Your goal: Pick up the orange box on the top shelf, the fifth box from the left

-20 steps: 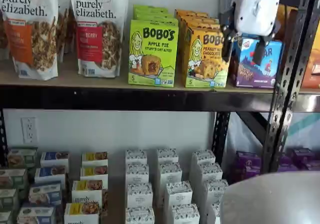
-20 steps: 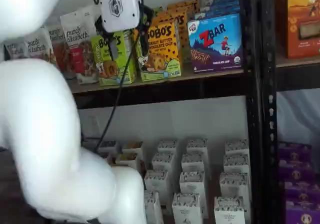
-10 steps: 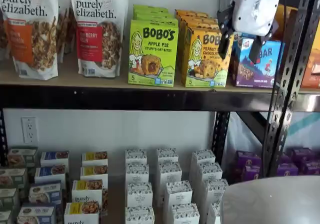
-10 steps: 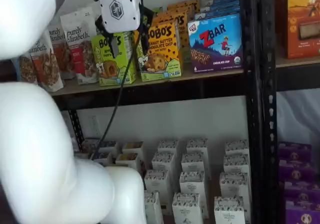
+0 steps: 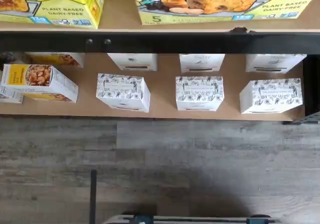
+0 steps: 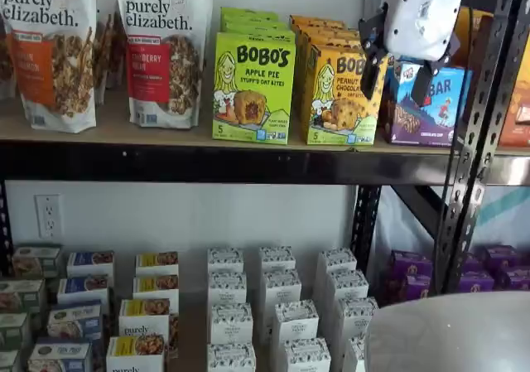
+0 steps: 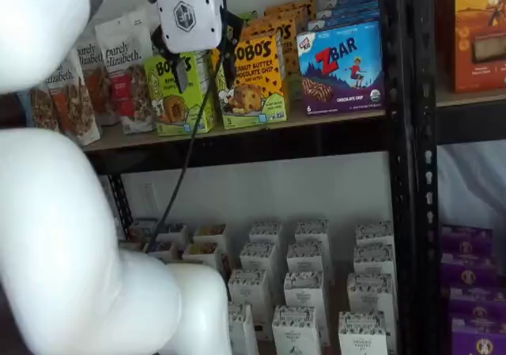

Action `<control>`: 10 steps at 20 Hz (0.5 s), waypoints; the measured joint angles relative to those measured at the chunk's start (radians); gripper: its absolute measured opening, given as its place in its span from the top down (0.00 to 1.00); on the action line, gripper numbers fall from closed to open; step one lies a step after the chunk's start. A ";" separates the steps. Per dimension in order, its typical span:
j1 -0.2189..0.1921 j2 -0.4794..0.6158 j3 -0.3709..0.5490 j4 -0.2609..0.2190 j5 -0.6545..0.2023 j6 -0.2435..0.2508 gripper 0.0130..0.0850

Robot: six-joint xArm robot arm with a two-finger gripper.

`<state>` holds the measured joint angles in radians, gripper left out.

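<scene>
The orange box stands upright at the front edge of the top shelf, between the green Bobo's box and the ZBar box, so its face is easy to reach. The gripper hangs in front of the shelf, its two black fingers plainly apart and holding nothing. I think it is lining up, because in a shelf view it sits somewhat left of the box.

The orange box stands between Apple Pie box and ZBar box.
</scene>
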<state>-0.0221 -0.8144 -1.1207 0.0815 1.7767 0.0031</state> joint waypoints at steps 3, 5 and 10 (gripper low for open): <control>0.003 0.000 0.002 -0.001 -0.001 0.003 0.00; 0.004 0.001 0.002 -0.001 -0.002 0.004 0.00; 0.004 0.002 0.002 0.000 0.000 0.004 0.00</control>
<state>-0.0179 -0.8124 -1.1182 0.0820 1.7767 0.0075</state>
